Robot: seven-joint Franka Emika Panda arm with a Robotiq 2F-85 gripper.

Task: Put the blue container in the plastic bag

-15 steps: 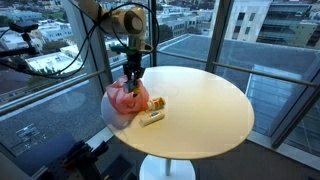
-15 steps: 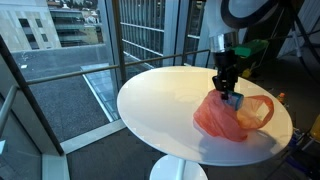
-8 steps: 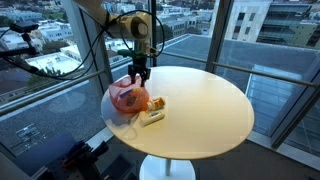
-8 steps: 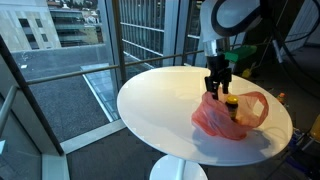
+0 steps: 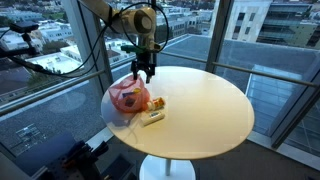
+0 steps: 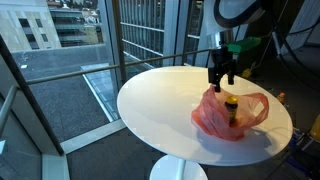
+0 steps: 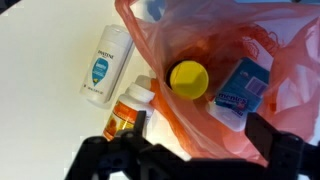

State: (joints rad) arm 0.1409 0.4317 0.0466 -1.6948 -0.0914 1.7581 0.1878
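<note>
Robotiq gripper [image 5: 146, 68], fingers apart and empty, hangs above the orange plastic bag [image 5: 128, 97] near the edge of the tabletop [image 5: 200, 110]; blue container [image 7: 240, 90] lies inside beside a yellow-capped bottle [image 7: 188, 79]; risk: a finger snagging the slack film could tip the contents out or drag the bag off the edge.

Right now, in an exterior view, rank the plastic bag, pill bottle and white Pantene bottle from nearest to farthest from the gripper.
1. Orange plastic bag, just under the gripper.
2. Pill bottle, beside the bag.
3. White Pantene bottle, just past the pill bottle.
</note>
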